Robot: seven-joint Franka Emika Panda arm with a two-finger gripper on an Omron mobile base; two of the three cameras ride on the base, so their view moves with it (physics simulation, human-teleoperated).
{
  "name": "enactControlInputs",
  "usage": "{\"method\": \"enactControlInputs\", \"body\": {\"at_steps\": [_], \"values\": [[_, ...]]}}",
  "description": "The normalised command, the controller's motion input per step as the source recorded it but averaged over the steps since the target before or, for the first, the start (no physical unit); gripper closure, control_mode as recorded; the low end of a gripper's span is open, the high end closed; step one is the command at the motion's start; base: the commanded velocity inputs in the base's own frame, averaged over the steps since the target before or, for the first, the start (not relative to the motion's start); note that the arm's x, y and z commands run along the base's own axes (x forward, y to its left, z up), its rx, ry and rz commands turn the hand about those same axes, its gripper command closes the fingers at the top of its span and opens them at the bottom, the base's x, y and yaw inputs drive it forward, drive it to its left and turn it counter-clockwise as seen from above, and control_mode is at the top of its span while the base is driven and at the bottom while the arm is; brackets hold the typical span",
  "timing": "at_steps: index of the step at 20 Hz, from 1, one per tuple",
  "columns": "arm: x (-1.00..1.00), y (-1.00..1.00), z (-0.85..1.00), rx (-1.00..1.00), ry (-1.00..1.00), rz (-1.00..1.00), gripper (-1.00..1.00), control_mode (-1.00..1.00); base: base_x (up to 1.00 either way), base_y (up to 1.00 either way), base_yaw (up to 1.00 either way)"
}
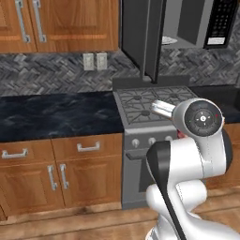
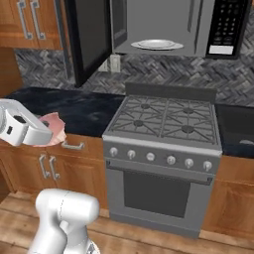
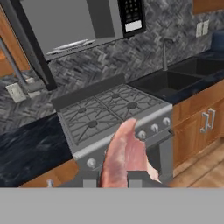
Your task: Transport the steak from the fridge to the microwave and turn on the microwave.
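The microwave (image 2: 163, 30) hangs above and ahead of the gripper (image 3: 114, 177), door swung open over the stove (image 2: 163, 124). The gripper is clamped on the steak (image 3: 124, 153), which stands on edge between its fingers.

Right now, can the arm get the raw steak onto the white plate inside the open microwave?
Probably yes: the dark microwave has its door swung wide, the white plate lies bare, and the fingers are shut on the red-pink steak; it must rise over the gas stove.

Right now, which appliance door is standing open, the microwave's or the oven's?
The microwave above the stove: its dark door is swung out to the left, showing the grey cavity and white plate. The oven door beneath the knobs sits flush, closed.
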Motion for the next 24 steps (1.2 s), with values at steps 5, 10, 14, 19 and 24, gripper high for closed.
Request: {"method": "enactControlInputs", "body": {"at_steps": [5,10,14,19,24], "values": [[0.0,0.0,0.0,0.0,0.0,0.0,1.0,1.0,0.19,-0.54,0.27],[0.0,0.0,0.0,0.0,0.0,0.0,1.0,1.0,0.06,-0.63,0.21],[0.0,0.0,0.0,0.0,0.0,0.0,1.0,1.0,0.11,-0.69,0.05],[0.0,0.0,0.0,0.0,0.0,0.0,1.0,1.0,0.46,-0.38,-0.06],[0.0,0.0,0.0,0.0,0.0,0.0,1.0,1.0,0.52,-0.05,-0.24]]}}
